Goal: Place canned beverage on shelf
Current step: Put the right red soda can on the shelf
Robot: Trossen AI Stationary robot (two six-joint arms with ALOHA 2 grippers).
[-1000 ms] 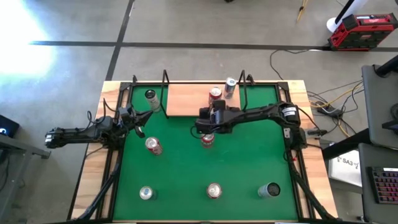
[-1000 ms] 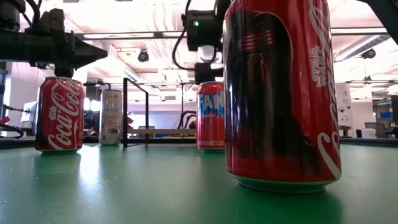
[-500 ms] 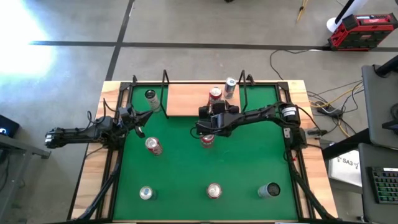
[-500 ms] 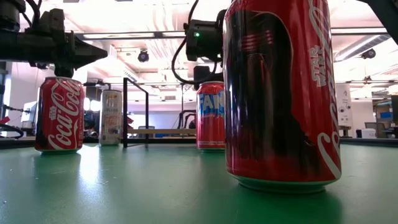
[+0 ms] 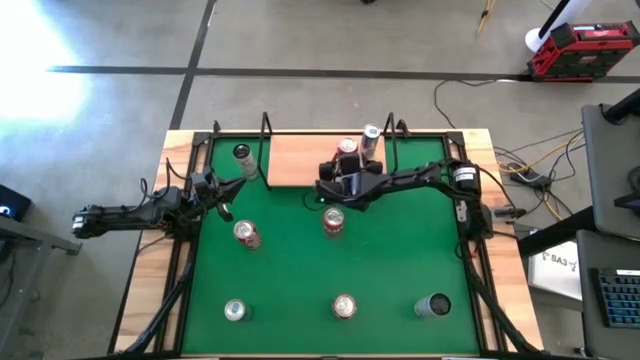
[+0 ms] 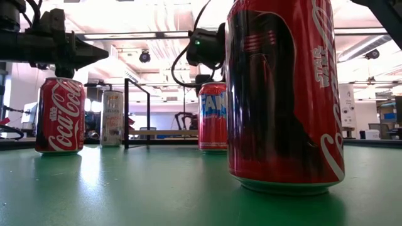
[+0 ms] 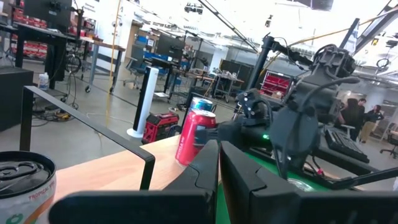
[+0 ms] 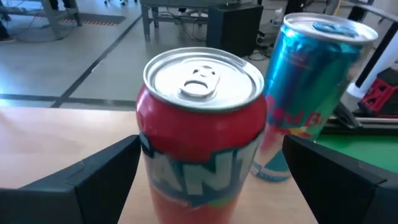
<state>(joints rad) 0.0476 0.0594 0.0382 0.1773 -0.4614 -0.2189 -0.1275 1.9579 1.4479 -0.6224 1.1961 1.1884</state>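
Eight cans are counted in the high view. At far left the left gripper (image 5: 232, 187) waits over the green mat (image 5: 400, 260), its fingers clenched on nothing, near a white-sided can (image 5: 242, 154) standing at the mat's far left corner. A red Coca-Cola can (image 5: 245, 233) stands just in front of that gripper. A row of three cans lines the near edge of the desk (image 5: 150, 300): a silver-topped can (image 5: 235, 311), a red can with dark print (image 5: 344, 306) and a dark-topped can (image 5: 433, 305). At centre a red-and-blue Fanta can (image 5: 334, 220) stands alone on the mat. Behind it, one shelf (image 5: 300, 160) of light wood with black uprights carries a red Fanta can (image 8: 202, 130) with a plain silver lid and closed tab, upright on the board near its right end. The right gripper (image 5: 340, 172) hovers at this can, fingers (image 8: 93, 177) released and spread to either side, not touching it. A slim blue can (image 8: 308, 87) stands just beside it, at the shelf's right edge.
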